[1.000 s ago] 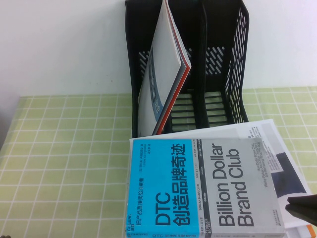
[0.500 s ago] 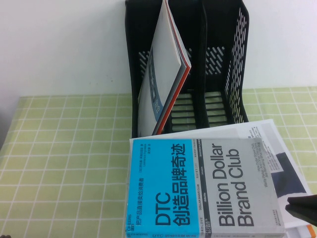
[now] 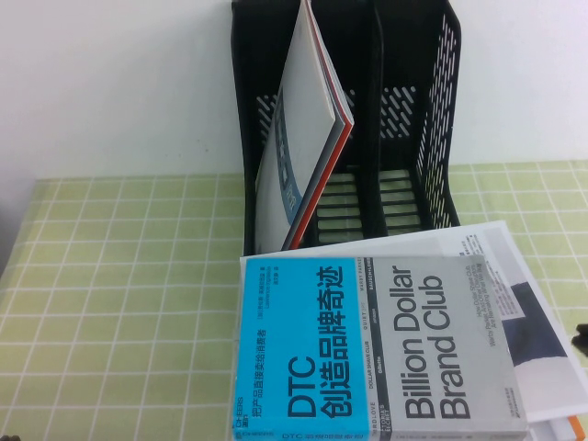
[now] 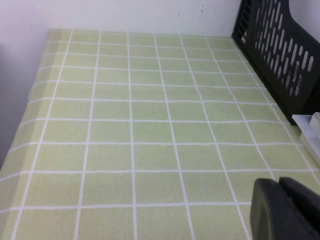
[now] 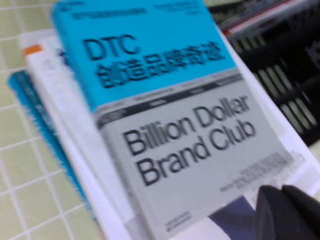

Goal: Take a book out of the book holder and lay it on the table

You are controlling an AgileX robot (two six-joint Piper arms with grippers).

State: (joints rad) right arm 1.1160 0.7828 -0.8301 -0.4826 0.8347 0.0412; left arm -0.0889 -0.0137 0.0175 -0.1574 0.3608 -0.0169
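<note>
Out of the high view, the left tool is low over bare green checked surface, left of the book holder; I cannot tell how its fingers stand. 1 floppy red-edged magazine leans in the holder. Nearer, the book lies flat on a white magazine. At the right edge, the right tool is pressed together, empty.
</note>
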